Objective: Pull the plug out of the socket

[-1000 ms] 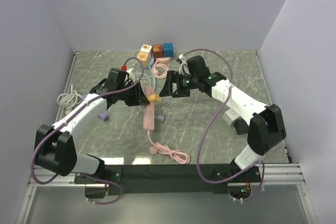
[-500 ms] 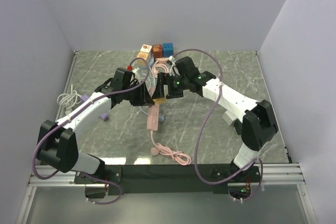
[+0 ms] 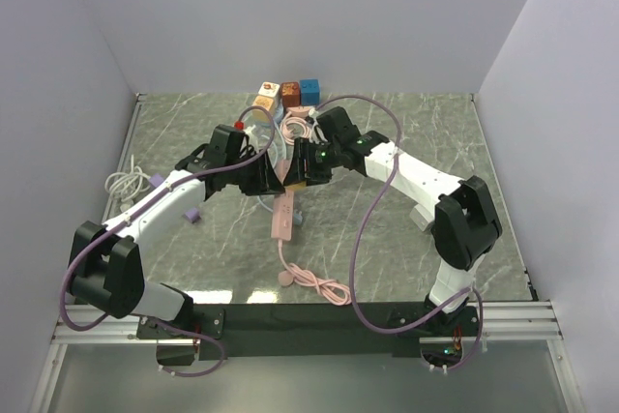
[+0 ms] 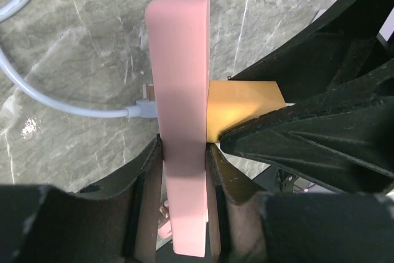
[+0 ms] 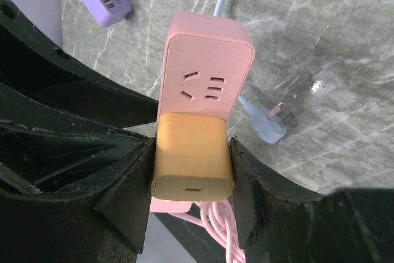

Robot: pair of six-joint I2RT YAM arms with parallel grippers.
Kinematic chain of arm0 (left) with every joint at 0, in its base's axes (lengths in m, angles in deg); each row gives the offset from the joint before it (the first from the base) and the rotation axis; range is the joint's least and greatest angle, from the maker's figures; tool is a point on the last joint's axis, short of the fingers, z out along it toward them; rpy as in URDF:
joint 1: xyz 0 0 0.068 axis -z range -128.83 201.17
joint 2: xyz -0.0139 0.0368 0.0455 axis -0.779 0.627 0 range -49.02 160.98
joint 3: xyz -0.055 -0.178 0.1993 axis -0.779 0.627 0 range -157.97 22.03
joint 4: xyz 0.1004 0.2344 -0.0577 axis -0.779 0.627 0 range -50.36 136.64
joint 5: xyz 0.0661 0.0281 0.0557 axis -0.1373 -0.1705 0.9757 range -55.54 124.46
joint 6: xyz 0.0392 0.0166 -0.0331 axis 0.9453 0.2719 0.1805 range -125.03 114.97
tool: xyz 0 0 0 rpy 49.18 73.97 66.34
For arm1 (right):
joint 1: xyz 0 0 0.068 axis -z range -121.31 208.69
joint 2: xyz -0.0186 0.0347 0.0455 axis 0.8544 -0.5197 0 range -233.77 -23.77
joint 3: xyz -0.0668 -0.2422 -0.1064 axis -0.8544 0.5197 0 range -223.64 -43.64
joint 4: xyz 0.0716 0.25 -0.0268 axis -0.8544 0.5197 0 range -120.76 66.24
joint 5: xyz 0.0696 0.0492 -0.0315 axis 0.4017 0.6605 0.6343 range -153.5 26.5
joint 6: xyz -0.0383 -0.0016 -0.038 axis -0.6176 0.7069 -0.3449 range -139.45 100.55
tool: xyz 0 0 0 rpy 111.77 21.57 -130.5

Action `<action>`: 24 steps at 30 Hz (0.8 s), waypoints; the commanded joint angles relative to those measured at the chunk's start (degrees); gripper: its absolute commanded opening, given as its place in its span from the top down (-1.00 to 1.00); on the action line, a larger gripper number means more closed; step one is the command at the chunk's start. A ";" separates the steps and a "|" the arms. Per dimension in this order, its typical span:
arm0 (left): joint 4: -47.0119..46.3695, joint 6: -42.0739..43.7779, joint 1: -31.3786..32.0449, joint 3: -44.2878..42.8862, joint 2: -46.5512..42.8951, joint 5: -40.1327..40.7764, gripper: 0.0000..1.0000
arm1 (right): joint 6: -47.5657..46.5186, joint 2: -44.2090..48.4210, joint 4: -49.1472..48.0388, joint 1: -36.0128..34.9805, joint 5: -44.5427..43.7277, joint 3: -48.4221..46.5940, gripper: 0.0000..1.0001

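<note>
A marble-patterned table [image 3: 426,123], walled on three sides, is seen, and one pink power strip [image 3: 283,215] near its middle is taken as the landmark. Two arms are counted: the left arm [image 3: 160,202] reaches the strip from its left, the right arm [image 3: 416,176] from its right, and they meet over its far end. The left gripper [image 4: 183,152] is clamped narrowly on the strip's two long sides. The right gripper [image 5: 192,152] is closed at a medium width on one yellow plug [image 5: 194,158], with a finger pressed to each side. The plug is seated flush against the socket face at the strip's gripped part. One pink cord [image 3: 314,282] is coiled at the strip's near end. Broad bare marble is left right of the strip and nearer than it. One white cable coil [image 3: 124,183] lies far left of the strip, by the table's edge. One purple power strip [image 3: 191,212] lies between that coil and the strip. Three cubes [image 3: 291,94] are lined beyond the strip at the far edge. One pale blue cable [image 4: 61,100] with a loose plug [image 5: 268,124] lies just beside the strip.
</note>
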 commanded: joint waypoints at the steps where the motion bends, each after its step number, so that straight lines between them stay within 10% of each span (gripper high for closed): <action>1: -3.88 -1.38 0.47 -2.00 -1.23 -1.21 0.99 | 0.84 -0.88 0.00 -0.32 0.68 -2.64 0.53; 4: -3.53 -0.77 0.47 -1.38 -0.62 -0.07 0.99 | 1.63 -0.44 0.17 0.12 1.81 -2.99 1.00; 24: -7.31 -3.05 0.38 6.27 10.54 11.71 0.99 | 2.07 1.58 5.10 3.64 4.02 -1.15 1.00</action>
